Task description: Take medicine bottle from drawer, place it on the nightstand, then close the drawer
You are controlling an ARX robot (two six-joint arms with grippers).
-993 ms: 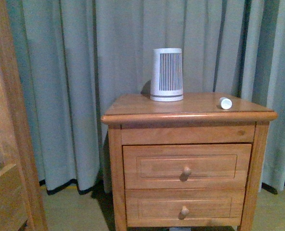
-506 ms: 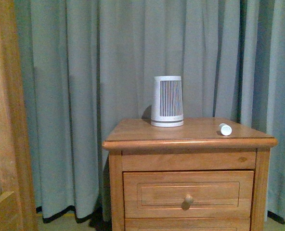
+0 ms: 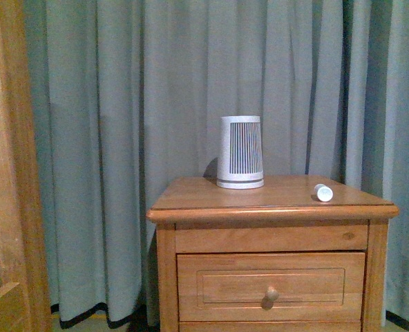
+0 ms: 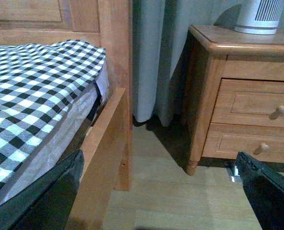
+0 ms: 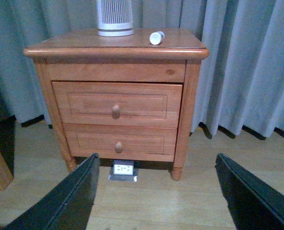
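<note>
The small white medicine bottle (image 3: pixel 323 193) (image 5: pixel 156 37) lies on its side near the right front corner of the nightstand (image 3: pixel 273 211) (image 5: pixel 115 51) (image 4: pixel 214 45) top. The upper drawer (image 3: pixel 270 287) (image 5: pixel 117 104) (image 4: pixel 257 101) sits pushed in, its round knob facing out. Neither arm shows in the front view. My left gripper (image 4: pixel 166 191) is open, low over the floor between the bed frame and the nightstand. My right gripper (image 5: pixel 156 191) is open too, low and well back from the nightstand's front, nothing between its fingers.
A white-grey ribbed device (image 3: pixel 240 152) (image 5: pixel 114 17) stands at the back of the nightstand top. Grey curtains (image 3: pixel 121 138) hang behind. A wooden bed post (image 3: pixel 7 173) (image 4: pixel 115 72) and a checked mattress (image 4: pixel 36 86) lie to the left. A floor socket (image 5: pixel 123 169) sits under the lower drawer (image 5: pixel 119 142).
The front view has tilted upward: the nightstand sits lower in the picture and the lower drawer has mostly dropped out of sight. The bottle and drawer have not moved.
</note>
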